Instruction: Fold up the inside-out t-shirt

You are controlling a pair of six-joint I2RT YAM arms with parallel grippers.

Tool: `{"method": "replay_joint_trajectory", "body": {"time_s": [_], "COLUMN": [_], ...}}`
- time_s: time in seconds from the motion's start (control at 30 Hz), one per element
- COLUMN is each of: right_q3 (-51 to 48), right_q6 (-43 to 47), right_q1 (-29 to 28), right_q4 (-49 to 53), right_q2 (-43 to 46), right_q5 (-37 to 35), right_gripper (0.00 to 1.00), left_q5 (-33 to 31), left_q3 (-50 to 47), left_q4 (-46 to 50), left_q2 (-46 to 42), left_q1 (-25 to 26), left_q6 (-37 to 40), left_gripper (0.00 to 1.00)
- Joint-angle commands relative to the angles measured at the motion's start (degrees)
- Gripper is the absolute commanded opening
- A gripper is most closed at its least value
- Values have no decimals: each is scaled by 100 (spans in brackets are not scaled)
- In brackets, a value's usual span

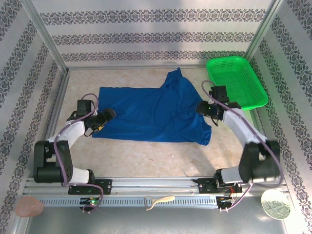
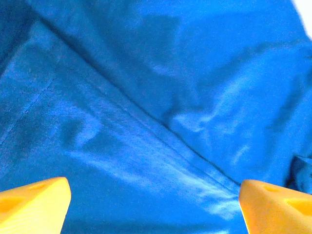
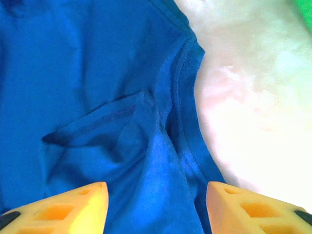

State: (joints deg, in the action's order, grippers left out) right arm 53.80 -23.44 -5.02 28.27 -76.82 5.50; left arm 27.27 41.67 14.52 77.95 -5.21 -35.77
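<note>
The blue t-shirt lies flat in the middle of the table, its long side running left to right. My left gripper is over the left end, fingers wide apart, holding nothing. My right gripper is over the right end, fingers apart too, nothing pinched. I think each arm should grab its own end.

The t-shirt is matt, wrinkled cloth; the basket is glossy plastic mesh.
</note>
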Motion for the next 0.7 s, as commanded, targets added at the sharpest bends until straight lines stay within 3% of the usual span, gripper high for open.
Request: {"method": "replay_joint_trajectory", "body": {"time_s": [0.0, 0.2, 0.33, 0.67], "right_q3": [-743, -2004, -2306, -2523], "right_q6": [-152, -624, -819, -963], "right_q1": [10, 9, 5, -34], "right_q4": [569, 531, 290, -101], "right_q2": [615, 1570, 1509, 1198], "right_q5": [17, 188, 520, 566], "right_gripper": [57, 60, 60, 57], "left_q5": [-130, 72, 108, -286], "left_q3": [82, -553, -668, -919], "left_q4": [864, 890, 774, 428], "left_q2": [-528, -946, -814, -235], "left_q1": [-168, -657, -762, -805], "left_q6": [206, 124, 114, 150], "left_gripper": [92, 92, 89, 84]}}
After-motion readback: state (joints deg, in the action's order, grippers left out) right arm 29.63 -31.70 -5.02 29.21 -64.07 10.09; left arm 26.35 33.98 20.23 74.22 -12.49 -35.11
